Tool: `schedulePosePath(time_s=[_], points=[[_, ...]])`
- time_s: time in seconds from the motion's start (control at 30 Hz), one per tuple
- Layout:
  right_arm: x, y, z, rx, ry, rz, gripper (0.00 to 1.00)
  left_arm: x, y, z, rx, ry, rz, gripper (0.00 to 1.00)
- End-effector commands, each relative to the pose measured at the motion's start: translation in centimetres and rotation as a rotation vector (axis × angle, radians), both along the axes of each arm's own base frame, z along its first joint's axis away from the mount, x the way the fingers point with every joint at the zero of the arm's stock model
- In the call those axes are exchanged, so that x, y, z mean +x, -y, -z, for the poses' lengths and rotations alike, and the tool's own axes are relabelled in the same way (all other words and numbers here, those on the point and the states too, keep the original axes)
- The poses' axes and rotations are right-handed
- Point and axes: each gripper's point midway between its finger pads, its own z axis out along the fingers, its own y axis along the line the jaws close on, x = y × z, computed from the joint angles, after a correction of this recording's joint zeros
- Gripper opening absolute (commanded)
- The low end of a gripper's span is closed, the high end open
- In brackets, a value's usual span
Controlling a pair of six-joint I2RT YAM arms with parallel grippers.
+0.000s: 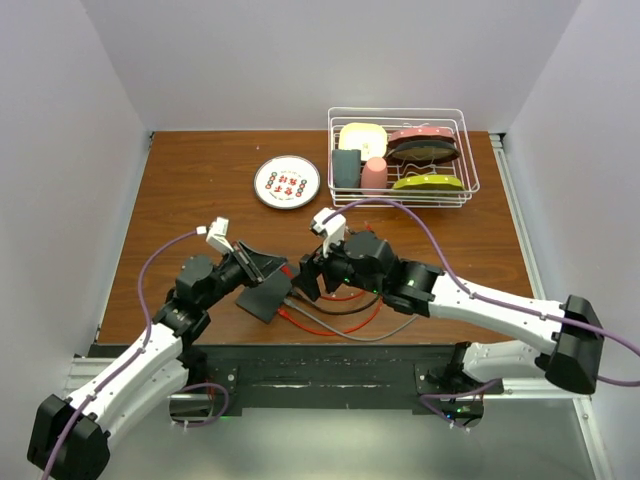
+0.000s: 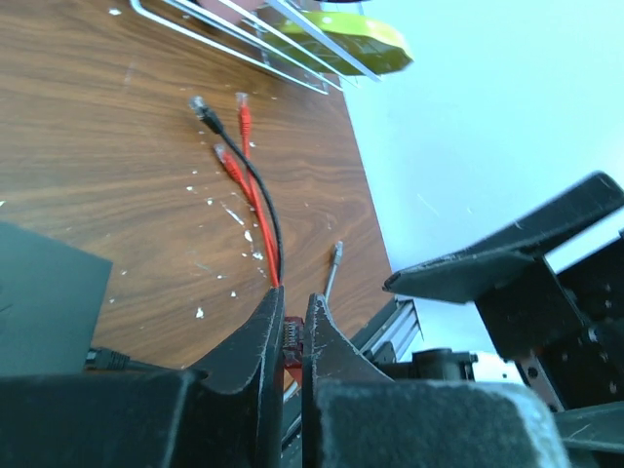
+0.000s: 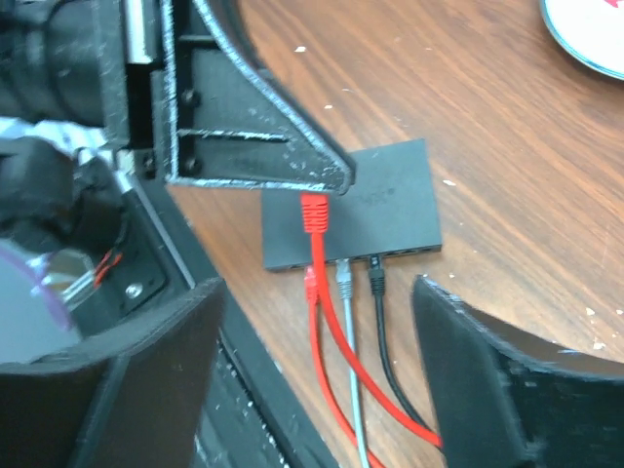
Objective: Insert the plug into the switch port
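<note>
The switch is a flat dark-grey box on the wood table; it also shows in the top view. A red, a grey and a black plug sit at its socket edge. My left gripper is shut on a red plug and holds it well above the switch, where the plug shows in the right wrist view. My right gripper is open and empty, hovering over the cables just right of the switch.
Loose red and black cable ends lie on the table to the right. A white plate is at the back, and a wire dish rack with dishes at the back right. The table's front edge runs close under the switch.
</note>
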Motion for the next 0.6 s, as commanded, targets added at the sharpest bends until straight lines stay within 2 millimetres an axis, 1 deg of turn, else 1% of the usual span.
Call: schedulePosePath(time_s=[0.0,0.1,0.13,0.2,0.23,0.27,0.3,0.33,0.4,0.5,0.57], points=[[1.8,-1.3,-0.6,-0.01,0.05,0.137,0.72,0.6,-0.7,0.6,-0.021,-0.058,-0.075,0.0],[2.0,-2.5,-0.1,-0.043,0.07,0.166,0.68,0.6,-0.7,0.7,-0.026,-0.064,-0.079,0.0],[1.6,-3.0,0.2,-0.057,0.073,0.162,0.65,0.6,-0.7,0.8,-0.024,-0.066,-0.08,0.0],[1.8,-3.7,0.5,-0.078,0.088,0.171,0.65,0.7,-0.7,0.8,-0.02,-0.07,-0.082,0.0],[1.5,-4.1,0.4,-0.081,0.093,0.168,0.65,0.7,-0.8,0.9,-0.019,-0.072,-0.083,0.0],[1.5,-4.2,0.4,-0.084,0.096,0.17,0.64,0.7,-0.7,0.9,-0.017,-0.072,-0.08,0.0],[1.7,-4.5,0.2,-0.083,0.1,0.174,0.61,0.6,-0.7,1.0,-0.017,-0.074,-0.077,0.0],[1.6,-4.7,0.5,-0.091,0.099,0.17,0.57,0.6,-0.7,1.1,-0.015,-0.077,-0.076,0.0],[1.7,-5.0,0.5,-0.09,0.099,0.175,0.56,0.5,-0.7,1.0,-0.016,-0.075,-0.074,0.0],[1.9,-5.1,0.6,-0.095,0.097,0.189,0.45,0.5,-0.7,0.9,-0.017,-0.07,-0.075,0.0],[1.9,-5.2,0.8,-0.099,0.098,0.19,0.45,0.4,-0.7,0.8,-0.019,-0.068,-0.074,0.0]])
